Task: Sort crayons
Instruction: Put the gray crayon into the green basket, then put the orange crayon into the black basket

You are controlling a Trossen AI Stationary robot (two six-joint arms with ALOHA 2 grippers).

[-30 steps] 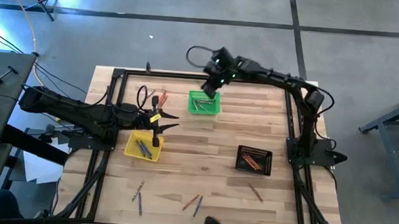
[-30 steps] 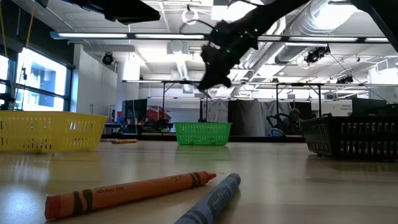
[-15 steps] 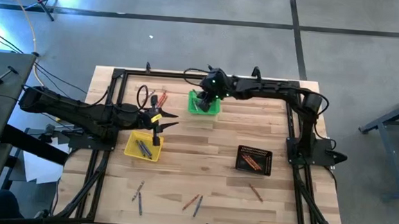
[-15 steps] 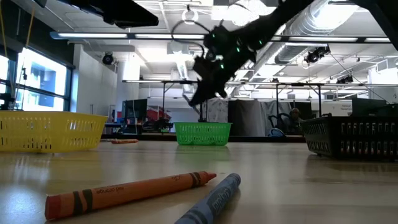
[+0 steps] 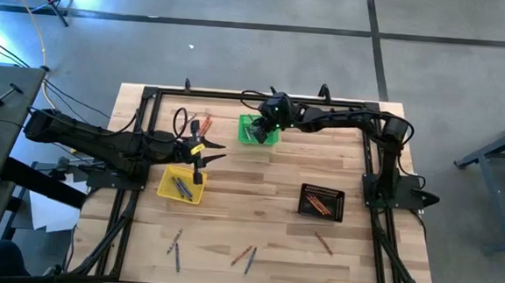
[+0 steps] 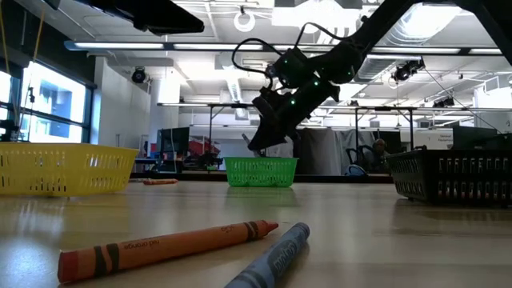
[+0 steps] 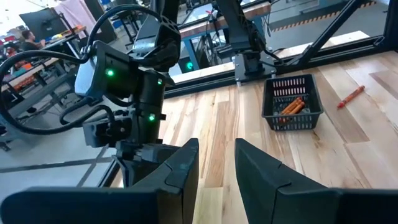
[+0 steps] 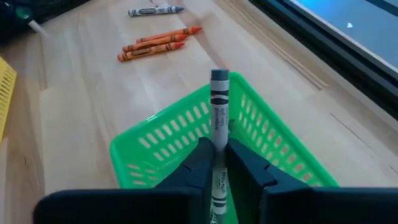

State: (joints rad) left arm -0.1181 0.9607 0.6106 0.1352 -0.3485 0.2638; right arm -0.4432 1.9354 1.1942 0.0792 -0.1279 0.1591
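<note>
Pale wooden slat table [image 5: 259, 173] edged by a black frame [image 5: 154, 92], standing on a grey concrete floor. Seen level across the top, the room behind is an open workshop with strip lights, ceiling ducts and further benches.

Three mesh baskets rest on the table: green basket [image 5: 258, 130] toward the far edge, yellow basket [image 5: 181, 185] on the left, black basket [image 5: 322, 202] on the right. The black one holds orange crayons [image 7: 291, 107]; grey crayons lie in the yellow one.

Right gripper [image 8: 217, 163] hangs over the green basket, its fingers close on either side of a grey crayon [image 8: 219, 118] that stands between them, pointing out over the basket's far rim; whether the fingers press on the crayon cannot be told.

Left gripper [image 7: 214, 165] waits above the table just beyond the yellow basket, fingers a narrow gap apart with nothing between them.

Loose crayons: a group near the front edge [image 5: 245, 255], one orange [image 5: 323, 243] below the black basket, and orange ones with one grey [image 8: 152, 45] to the left of the green basket. Nearest the low camera lie an orange crayon [image 6: 164, 246] and a blue-grey one [image 6: 276, 258], side by side
</note>
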